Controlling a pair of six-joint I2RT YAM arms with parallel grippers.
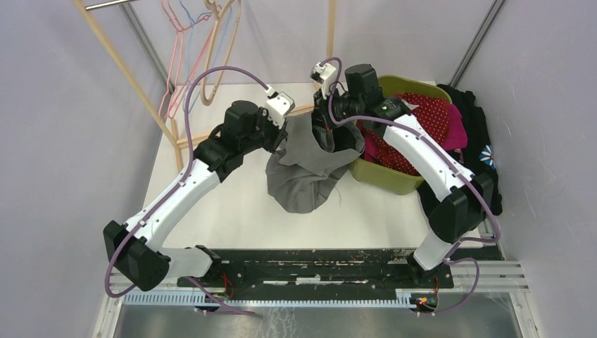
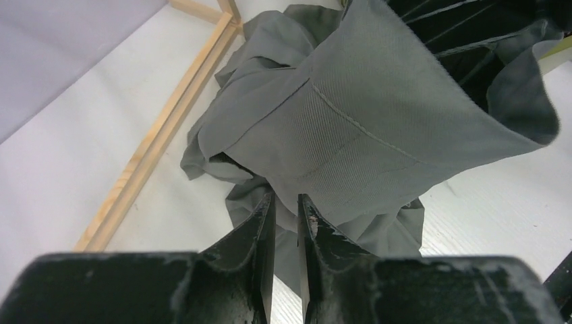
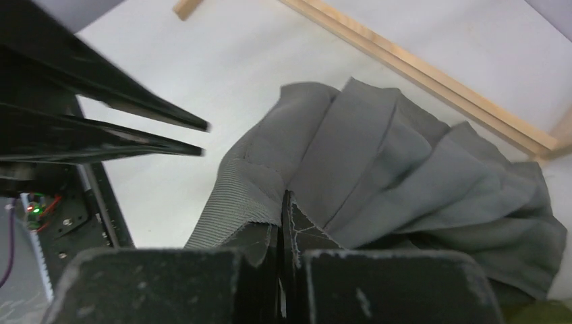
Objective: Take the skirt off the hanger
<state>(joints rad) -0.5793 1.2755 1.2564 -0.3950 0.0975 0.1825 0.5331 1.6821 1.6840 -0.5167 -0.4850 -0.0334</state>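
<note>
A grey skirt (image 1: pixel 306 172) hangs bunched between my two grippers, its lower part drooping onto the white table. My left gripper (image 1: pixel 287 137) is at the skirt's left edge. In the left wrist view its jaws (image 2: pixel 286 197) stand a narrow slit apart with the ribbed waistband (image 2: pixel 351 128) beyond the tips. The right gripper (image 1: pixel 325 134) is pressed shut on the waistband's other side (image 3: pixel 282 196), with pleated cloth (image 3: pixel 405 169) spilling beyond it. Pink, blue and beige hangers (image 1: pixel 204 42) hang on the rack at the back left, apart from the skirt.
An olive-green tub (image 1: pixel 380 176) with red dotted clothes (image 1: pixel 422 120) sits right of the skirt. Black garments (image 1: pixel 479 127) lie against the right wall. The wooden rack's leg (image 1: pixel 127 70) and floor rail (image 2: pixel 155 148) run along the left and back.
</note>
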